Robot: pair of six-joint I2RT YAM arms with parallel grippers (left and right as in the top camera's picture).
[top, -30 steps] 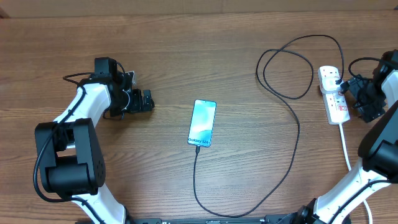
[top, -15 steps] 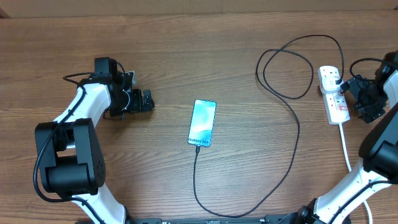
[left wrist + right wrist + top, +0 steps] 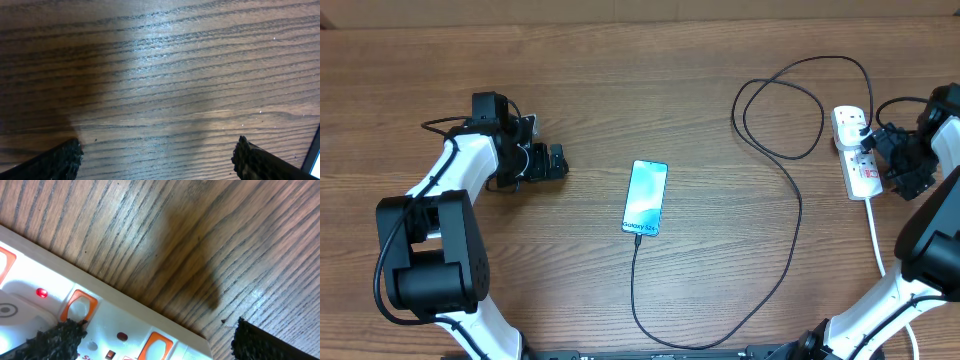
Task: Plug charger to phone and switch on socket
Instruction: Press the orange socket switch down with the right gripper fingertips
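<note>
Jaws on both arms stand wide apart and hold nothing. Right gripper hovers at the right edge of the overhead frame, fingertips just beside the socket. In its wrist view one finger overlaps the strip at lower left, contact unclear, with an orange-rimmed switch and a lit red lamp close by. Left gripper sits centre-left over bare table, well apart from the phone, which lies mid-frame with its screen lit. Charger loops from the strip's top end down and round to the phone's bottom edge; seated or not, can't tell. Risks as I read them: wide fingers could press the wrong switch, or two at once. A push could slide the loose strip and tug the cable, dragging the connector out of the phone. The lamp suggests one switch may already be on, so another press could cut power.
</note>
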